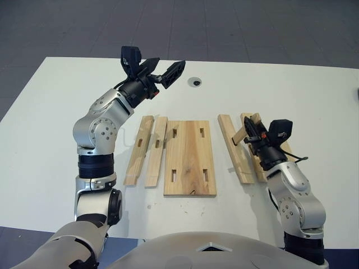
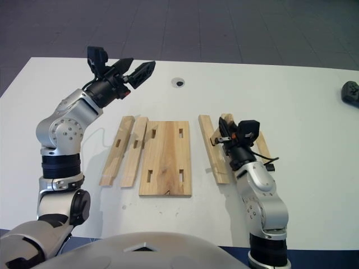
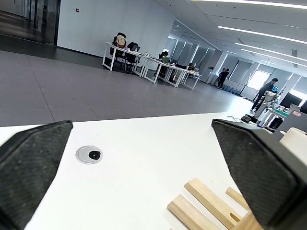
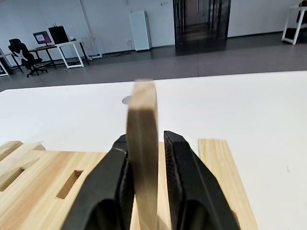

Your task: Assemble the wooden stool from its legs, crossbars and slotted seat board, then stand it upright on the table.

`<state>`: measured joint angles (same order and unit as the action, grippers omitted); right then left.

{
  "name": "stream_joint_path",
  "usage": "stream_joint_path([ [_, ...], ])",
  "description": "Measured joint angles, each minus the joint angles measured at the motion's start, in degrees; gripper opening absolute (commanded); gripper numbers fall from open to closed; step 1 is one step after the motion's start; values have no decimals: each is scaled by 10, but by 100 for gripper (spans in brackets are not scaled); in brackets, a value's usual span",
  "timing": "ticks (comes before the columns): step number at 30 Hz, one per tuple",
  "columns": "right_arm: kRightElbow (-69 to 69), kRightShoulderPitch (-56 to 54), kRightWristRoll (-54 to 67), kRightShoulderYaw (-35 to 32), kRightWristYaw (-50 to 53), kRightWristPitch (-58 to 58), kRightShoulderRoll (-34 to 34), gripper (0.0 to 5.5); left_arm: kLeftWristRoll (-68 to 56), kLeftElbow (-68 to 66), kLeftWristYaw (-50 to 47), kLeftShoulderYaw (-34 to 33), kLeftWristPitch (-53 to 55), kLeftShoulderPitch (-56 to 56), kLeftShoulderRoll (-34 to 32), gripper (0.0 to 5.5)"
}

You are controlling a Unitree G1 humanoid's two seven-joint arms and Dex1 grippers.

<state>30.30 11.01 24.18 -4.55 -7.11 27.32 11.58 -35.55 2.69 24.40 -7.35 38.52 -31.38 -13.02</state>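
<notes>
Wood likely light and stiff: right gripper [image 1: 251, 133] is opening around a crossbar [image 4: 143, 124] at three o'clock of the seat board [image 1: 188, 154], left gripper [image 1: 170, 63] gapes empty at eleven

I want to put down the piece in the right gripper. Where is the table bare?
Bare: the far strip around the grommet, beyond the seat board; the table right of the right-hand pieces. Crowded: the middle row, from the left pieces across.
</notes>
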Motion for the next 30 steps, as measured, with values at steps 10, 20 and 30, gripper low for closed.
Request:
stream_joint_path([
  [10,59,-110,133,-75,40,79,-7,314,2,-13,2,2,-5,0,1,540],
  [20,52,-209,201,-105,90,129,15,225,5,-21,11,7,-14,0,8,540],
  [30,-46,-244,154,-73,59,133,38,54,12,-22,5,11,-22,0,13,540],
])
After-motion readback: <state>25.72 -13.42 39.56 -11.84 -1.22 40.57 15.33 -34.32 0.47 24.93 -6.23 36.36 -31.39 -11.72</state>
